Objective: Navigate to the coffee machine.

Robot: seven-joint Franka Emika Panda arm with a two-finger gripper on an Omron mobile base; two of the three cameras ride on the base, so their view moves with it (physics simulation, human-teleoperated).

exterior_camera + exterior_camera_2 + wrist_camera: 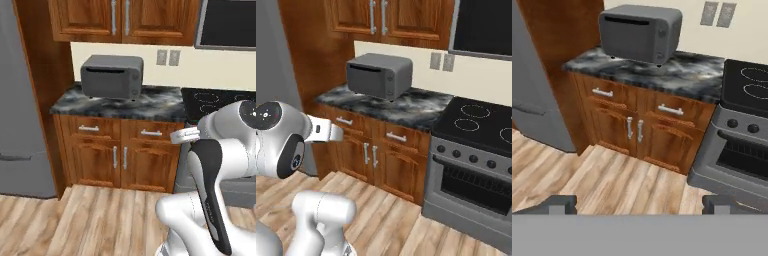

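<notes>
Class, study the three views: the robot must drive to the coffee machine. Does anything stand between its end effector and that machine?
That cannot be judged: no coffee machine is in view here. Ahead are a grey toaster oven on a dark marble counter, wooden cabinets below, a stove to the right and a grey refrigerator to the left. The wood floor ahead looks open.

The arm (pixel 215 200) was glossy white, built of fat rounded segments; a long black panel ran down one link, narrowing toward its lower end; a round cap at the upper joint was dark grey with a small white mark at its centre; a short white cuff with a grey ring jutted beside it. From the right base view the shoulder ball (pixel 278 137) carried a black disc with a tiny white mark, and a dark oval inset sat below it; the tool (pixel 639 204) showed two small dark grey finger tips (pixel 559 204).
</notes>
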